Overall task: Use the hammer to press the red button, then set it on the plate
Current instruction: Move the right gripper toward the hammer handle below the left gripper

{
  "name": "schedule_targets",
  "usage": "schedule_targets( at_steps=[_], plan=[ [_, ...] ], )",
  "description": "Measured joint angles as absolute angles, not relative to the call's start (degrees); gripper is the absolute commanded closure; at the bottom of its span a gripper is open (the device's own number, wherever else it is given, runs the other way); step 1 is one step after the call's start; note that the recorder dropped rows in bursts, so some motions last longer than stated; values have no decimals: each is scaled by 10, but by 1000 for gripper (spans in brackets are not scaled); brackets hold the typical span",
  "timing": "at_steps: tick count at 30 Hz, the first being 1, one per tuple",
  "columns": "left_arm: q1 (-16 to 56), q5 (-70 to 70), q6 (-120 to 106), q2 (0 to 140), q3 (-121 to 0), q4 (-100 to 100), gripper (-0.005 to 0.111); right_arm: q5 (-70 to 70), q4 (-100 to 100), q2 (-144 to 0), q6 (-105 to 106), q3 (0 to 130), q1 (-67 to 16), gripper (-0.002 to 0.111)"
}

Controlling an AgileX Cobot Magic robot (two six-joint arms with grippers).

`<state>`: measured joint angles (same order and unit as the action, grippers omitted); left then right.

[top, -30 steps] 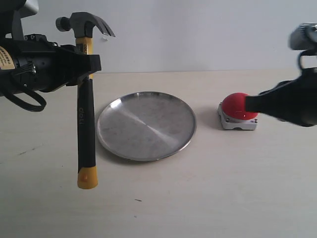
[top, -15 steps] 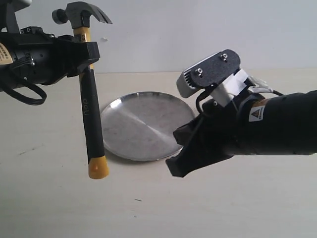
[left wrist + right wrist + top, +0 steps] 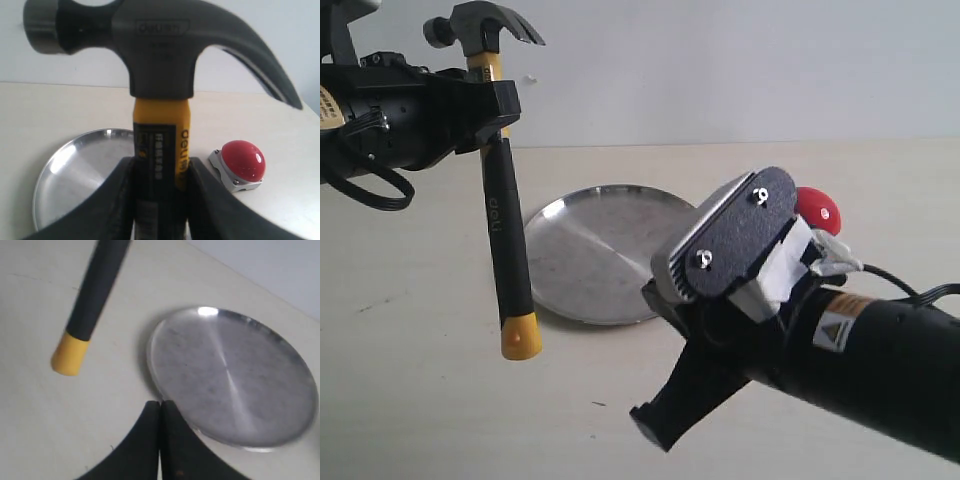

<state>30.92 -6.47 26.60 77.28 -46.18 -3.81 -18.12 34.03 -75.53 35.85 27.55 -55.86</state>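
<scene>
My left gripper (image 3: pixel 492 112) is shut on the hammer (image 3: pixel 506 235) just below its dark steel head, holding it upright in the air at the left with the yellow end hanging down. In the left wrist view the gripper (image 3: pixel 159 169) clamps the yellow-and-black neck of the hammer (image 3: pixel 160 95). The steel plate (image 3: pixel 582 250) lies flat at mid-table. The red button (image 3: pixel 817 209) sits to its right, mostly hidden behind my right arm; the left wrist view shows the button (image 3: pixel 243 160) whole. My right gripper (image 3: pixel 656 424) is shut and empty, low in front of the plate (image 3: pixel 230 372).
My right arm's black body and its wrist camera (image 3: pixel 730 245) fill the lower right of the exterior view and cover the plate's right rim. The light wooden tabletop (image 3: pixel 410 400) spreads around, and a pale wall (image 3: pixel 720 60) stands behind.
My right arm has swung in from the far right, down and across the front, now covering most of the button. The hammer has barely moved, tilting slightly in my left gripper.
</scene>
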Motion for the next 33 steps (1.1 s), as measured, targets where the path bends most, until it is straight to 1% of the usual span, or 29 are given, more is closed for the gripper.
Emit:
schedule_targets(
  at_steps=[4,7,9,12,13,14,20,28,33],
  plan=[
    [309,-60,266,773,-462,-38,107,-292,165,-759,170,233,-580,107],
    [309,-56,271,773,-462,-38,107,-383,78,-774,77,203,-581,95],
    [309,-53,284,773,-462,-38,107,-424,35,-790,30,197,-581,79],
    [309,-48,302,773,-462,-38,107,-471,11,-821,-18,197,-582,50],
    [309,-45,309,773,-462,-38,107,-479,13,-830,-28,200,-583,42],
    [309,-44,315,773,-462,-38,107,-484,20,-843,-40,204,-583,38],
    [330,-39,322,773,-462,-60,107,-485,32,-909,-105,258,-583,37],
    [347,-39,320,773,-462,-130,107,-390,32,-948,-136,345,-562,37],
    [348,-36,328,773,-462,-133,107,-377,14,-950,-155,356,-555,37]
  ],
)
